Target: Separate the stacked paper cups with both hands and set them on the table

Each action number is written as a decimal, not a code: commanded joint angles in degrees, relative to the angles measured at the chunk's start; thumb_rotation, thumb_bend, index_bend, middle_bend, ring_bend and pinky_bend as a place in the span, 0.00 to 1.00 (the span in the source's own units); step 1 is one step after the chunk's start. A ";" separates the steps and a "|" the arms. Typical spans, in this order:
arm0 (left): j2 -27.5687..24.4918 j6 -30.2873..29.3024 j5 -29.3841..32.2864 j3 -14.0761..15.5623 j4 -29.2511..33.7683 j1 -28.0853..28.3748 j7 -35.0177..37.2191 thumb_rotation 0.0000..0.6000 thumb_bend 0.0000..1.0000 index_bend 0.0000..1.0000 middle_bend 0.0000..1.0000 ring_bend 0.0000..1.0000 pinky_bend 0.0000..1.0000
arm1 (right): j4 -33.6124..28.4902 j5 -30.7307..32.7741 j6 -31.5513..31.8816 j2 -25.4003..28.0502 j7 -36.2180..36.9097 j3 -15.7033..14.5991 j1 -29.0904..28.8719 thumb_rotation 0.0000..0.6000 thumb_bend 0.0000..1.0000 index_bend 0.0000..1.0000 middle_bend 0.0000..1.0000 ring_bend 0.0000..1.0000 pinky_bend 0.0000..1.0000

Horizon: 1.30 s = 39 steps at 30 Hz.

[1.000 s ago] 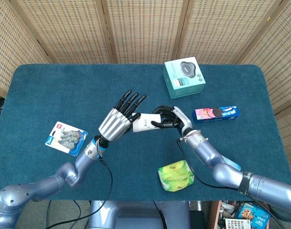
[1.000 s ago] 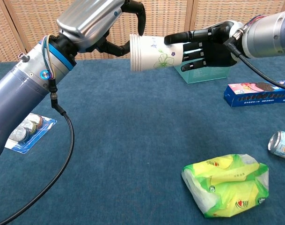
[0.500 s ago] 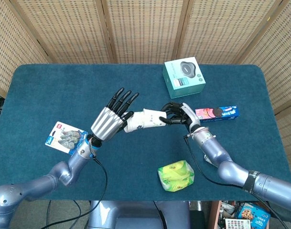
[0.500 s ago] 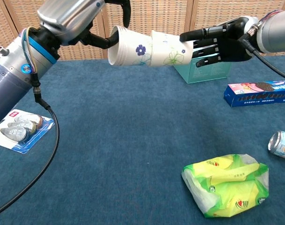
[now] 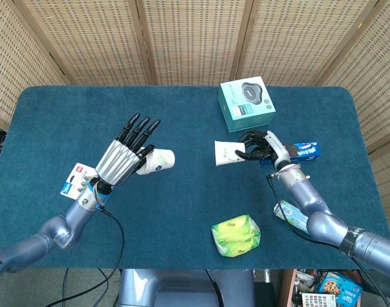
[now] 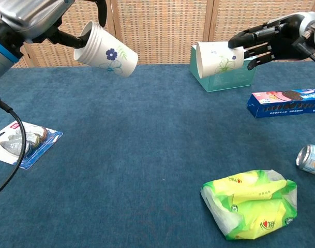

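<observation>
Above table [image 5: 47, 121]: raised, cup-holding robot hands.

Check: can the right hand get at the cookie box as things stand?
Probably not yet. The right hand holds a paper cup, so it isn't free; the cookie box lies uncovered just below it.

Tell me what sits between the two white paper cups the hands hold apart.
Nothing: between the left hand's cup and the right hand's cup the head view shows only bare blue tablecloth.
</observation>
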State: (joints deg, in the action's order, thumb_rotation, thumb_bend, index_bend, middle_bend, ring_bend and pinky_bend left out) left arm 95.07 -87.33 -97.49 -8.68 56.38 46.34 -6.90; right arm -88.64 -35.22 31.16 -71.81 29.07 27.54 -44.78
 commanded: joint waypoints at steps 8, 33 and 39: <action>-15.88 23.05 9.29 5.70 15.67 -1.90 -4.40 1.00 0.49 0.69 0.00 0.00 0.00 | 9.54 -29.42 22.79 -6.86 -30.33 -16.29 0.67 1.00 0.53 0.53 0.58 0.45 0.64; -13.79 36.01 22.69 1.96 20.60 0.48 -12.39 1.00 0.27 0.00 0.00 0.00 0.00 | 9.20 -32.29 26.79 -6.60 -55.91 -21.10 2.92 1.00 0.00 0.00 0.00 0.00 0.01; -19.18 31.78 22.73 0.75 25.22 -1.73 -11.29 1.00 0.27 0.00 0.00 0.00 0.00 | 1.07 -33.49 31.71 -2.11 -56.80 -21.61 6.24 1.00 0.00 0.00 0.00 0.00 0.00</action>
State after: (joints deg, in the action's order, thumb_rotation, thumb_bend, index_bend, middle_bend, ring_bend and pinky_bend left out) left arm 77.95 -53.71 -74.85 -7.32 79.80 45.80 -19.04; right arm -84.97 -68.11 60.55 -75.96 -27.35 6.16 -40.24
